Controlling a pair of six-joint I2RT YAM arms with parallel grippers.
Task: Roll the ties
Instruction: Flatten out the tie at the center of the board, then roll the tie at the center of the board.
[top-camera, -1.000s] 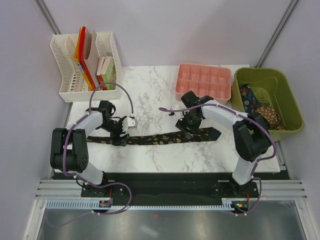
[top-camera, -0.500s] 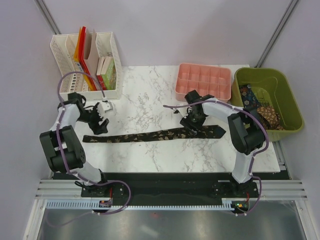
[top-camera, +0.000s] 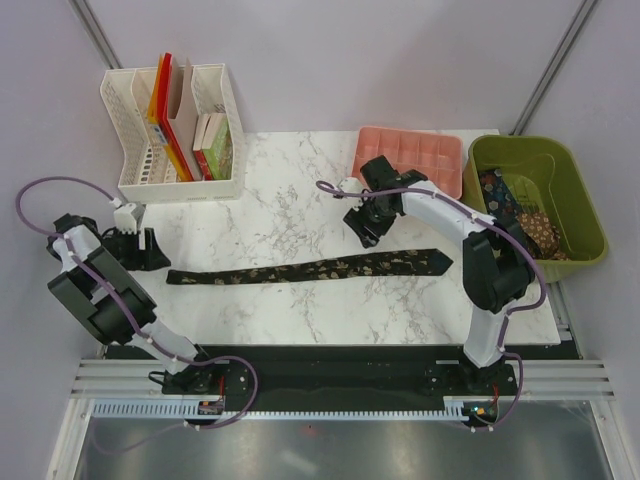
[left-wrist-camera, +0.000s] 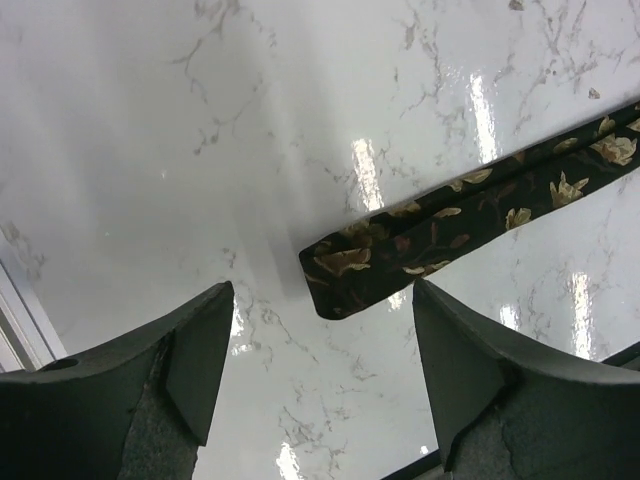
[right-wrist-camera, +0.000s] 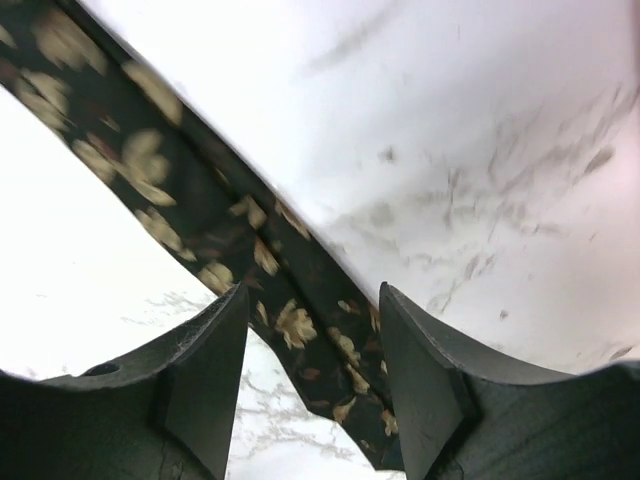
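Observation:
One dark tie with gold-brown flowers lies flat and stretched out across the marble table, narrow end at the left, wide pointed end at the right. My left gripper is open and empty just left of the narrow end; in the left wrist view that end lies beyond my open left gripper. My right gripper is open, a little behind the tie's right part. In the right wrist view the tie's wide end runs under my open right gripper, not gripped.
A green bin at the right holds more patterned ties. A pink compartment tray stands behind the right gripper. A white file organizer with books stands at the back left. The table's left edge is next to the left gripper.
Both grippers have let go of the tie and drawn away: the left one far to the left, the right one back and up. The tie now lies straighter and flat.

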